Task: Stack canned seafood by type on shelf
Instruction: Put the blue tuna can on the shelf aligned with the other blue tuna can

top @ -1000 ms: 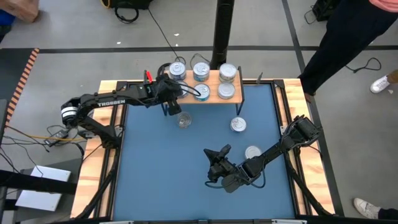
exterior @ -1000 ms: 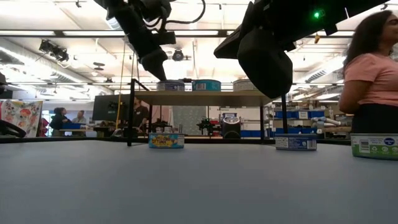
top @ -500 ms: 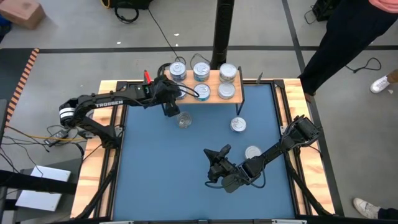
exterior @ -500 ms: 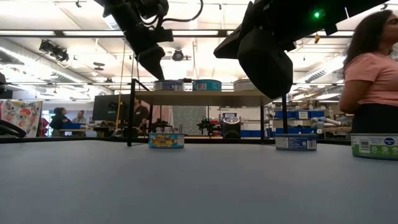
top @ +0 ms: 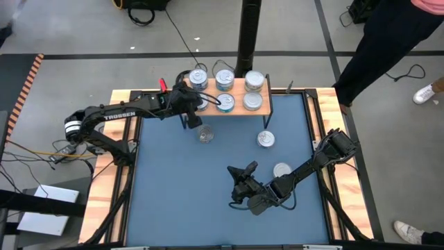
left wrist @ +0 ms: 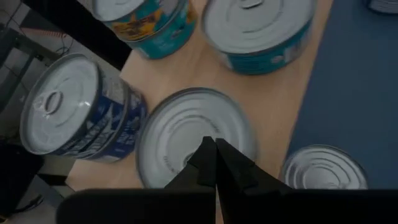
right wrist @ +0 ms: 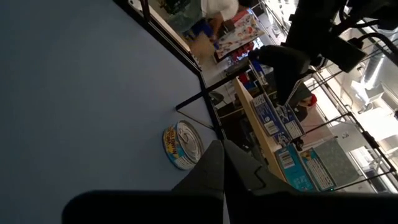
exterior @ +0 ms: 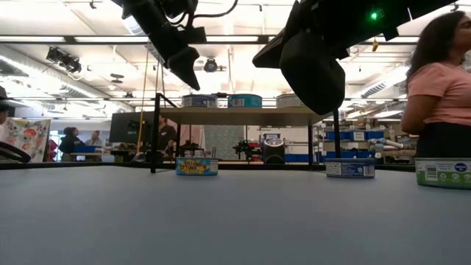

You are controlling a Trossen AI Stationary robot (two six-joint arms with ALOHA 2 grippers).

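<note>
The shelf (top: 236, 94), a light-wood board on thin black legs, stands at the mat's far edge. It carries several silver-topped tins, among them a blue-labelled stack (left wrist: 81, 118) and teal-labelled tins (left wrist: 258, 28). My left gripper (left wrist: 214, 152) is shut and hovers just above a tin (left wrist: 186, 134) at the shelf's left near corner, with a gap showing in the low view (exterior: 193, 85). Three tins rest flat on the blue mat (top: 205, 133), (top: 266, 139), (top: 282, 170). My right gripper (top: 241, 173) is shut and hangs over the mat's middle, holding nothing.
Wooden rails (top: 121, 173) border the blue mat (top: 180, 201). A black post (top: 248, 35) stands behind the shelf. A person (exterior: 438, 81) stands past the table's far right corner. The mat's near left part is bare.
My left gripper has rolled a little above the shelf's left end and stays shut. The tins have not moved.
</note>
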